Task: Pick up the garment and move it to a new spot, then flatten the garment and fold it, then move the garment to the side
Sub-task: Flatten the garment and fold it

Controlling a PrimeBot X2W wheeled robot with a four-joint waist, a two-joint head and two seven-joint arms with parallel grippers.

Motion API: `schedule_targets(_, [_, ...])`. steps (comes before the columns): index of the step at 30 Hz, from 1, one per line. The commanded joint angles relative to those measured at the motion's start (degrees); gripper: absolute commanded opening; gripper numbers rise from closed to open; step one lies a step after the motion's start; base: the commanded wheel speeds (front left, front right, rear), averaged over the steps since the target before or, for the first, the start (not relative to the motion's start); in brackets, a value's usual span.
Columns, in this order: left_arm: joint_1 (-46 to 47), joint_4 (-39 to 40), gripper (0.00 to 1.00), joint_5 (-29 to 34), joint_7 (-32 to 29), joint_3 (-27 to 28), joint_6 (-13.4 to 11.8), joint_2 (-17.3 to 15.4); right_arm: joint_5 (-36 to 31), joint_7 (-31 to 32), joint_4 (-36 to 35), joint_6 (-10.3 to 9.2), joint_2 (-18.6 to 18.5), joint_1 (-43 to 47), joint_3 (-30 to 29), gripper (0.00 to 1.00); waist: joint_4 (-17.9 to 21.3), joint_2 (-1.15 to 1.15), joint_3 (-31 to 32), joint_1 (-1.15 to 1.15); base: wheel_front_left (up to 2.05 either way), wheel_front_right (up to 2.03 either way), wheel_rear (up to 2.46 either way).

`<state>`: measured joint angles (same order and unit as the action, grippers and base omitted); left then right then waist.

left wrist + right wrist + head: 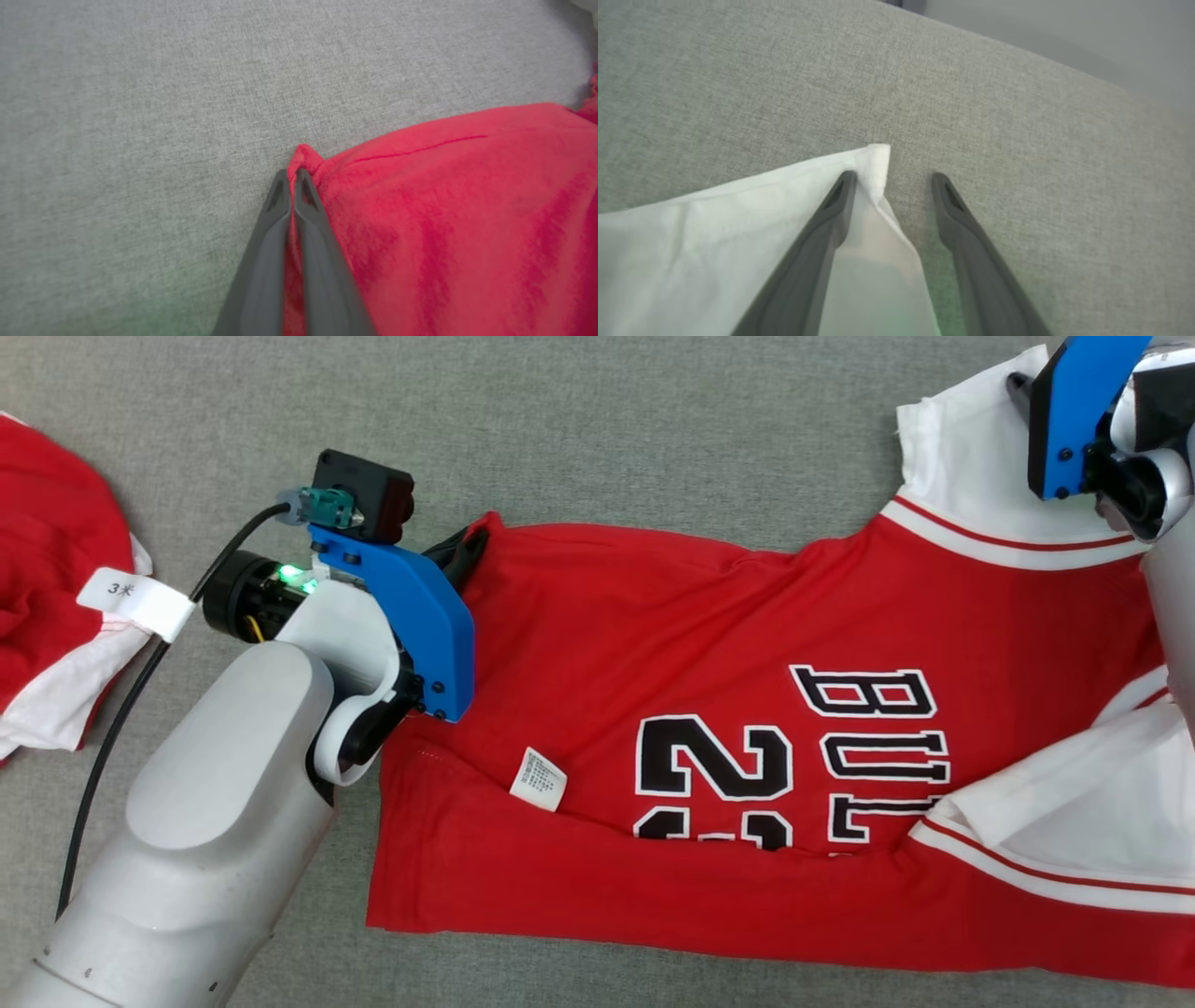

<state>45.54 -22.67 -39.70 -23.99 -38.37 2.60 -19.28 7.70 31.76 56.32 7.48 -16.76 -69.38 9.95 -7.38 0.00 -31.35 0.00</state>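
My left gripper (293, 178) pinches a corner of the red jersey (653, 635). My right gripper (893, 177) gapes wide astride its white sleeve (738, 219)

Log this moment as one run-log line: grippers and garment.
phase: gripping corners to flatten | left gripper: shut on jersey hem corner | right gripper: open around white sleeve corner, not yet clamped

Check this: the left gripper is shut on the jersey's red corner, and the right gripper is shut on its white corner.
Wrong on the right gripper: it is open, not shut. The right wrist view shows its fingers apart, with the white corner between them. The left gripper is shut on the red corner of the jersey, as stated.
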Motion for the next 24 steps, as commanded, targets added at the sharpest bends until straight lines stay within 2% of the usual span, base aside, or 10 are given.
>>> schedule_targets(1, [-0.96,-1.72,0.0,0.14,-0.29,-1.29,0.38,0.72,-0.7,0.7,1.27,0.03,0.61,0.64,-0.09,0.86,-0.75,0.0,-0.7,0.0,0.0,0.0,0.0])
schedule_targets(2, [-0.93,-1.95,0.0,-0.01,0.06,-1.22,0.46,0.94,-0.82,0.61,1.54,0.03,0.72,0.79,-0.22,0.82,-0.8,0.0,-0.74,0.0,0.0,0.0,0.0])
schedule_targets(4, [-0.79,-2.64,0.0,-0.09,0.54,-1.14,0.44,1.06,-1.05,0.32,1.88,0.02,1.11,1.13,-0.17,0.36,-0.68,0.0,-0.71,0.0,0.0,0.0,0.0])
schedule_targets(5, [-0.84,-2.98,0.0,-0.24,1.04,-0.96,0.32,1.12,-0.91,0.31,2.0,0.02,1.36,1.31,0.03,0.0,-0.52,0.0,-0.64,0.0,0.0,0.0,0.0])
schedule_targets(9, [-1.47,-3.86,0.0,-0.79,2.7,0.15,-0.29,1.16,0.09,-1.86,0.78,0.02,1.22,1.2,1.09,0.0,0.41,0.0,-0.28,0.0,0.0,0.0,0.0])
schedule_targets(17, [-3.17,-5.15,0.0,-2.24,9.62,4.2,-2.68,0.95,2.96,-9.33,-1.7,0.02,0.53,2.38,-0.66,0.0,2.14,0.0,2.18,0.0,0.0,0.0,0.0])
schedule_targets(24, [-6.1,-7.08,0.0,-5.58,15.73,7.86,-2.7,2.27,8.47,-13.83,-3.57,0.01,-0.39,6.09,-0.52,0.0,3.8,0.0,6.09,0.0,0.0,0.0,0.0])
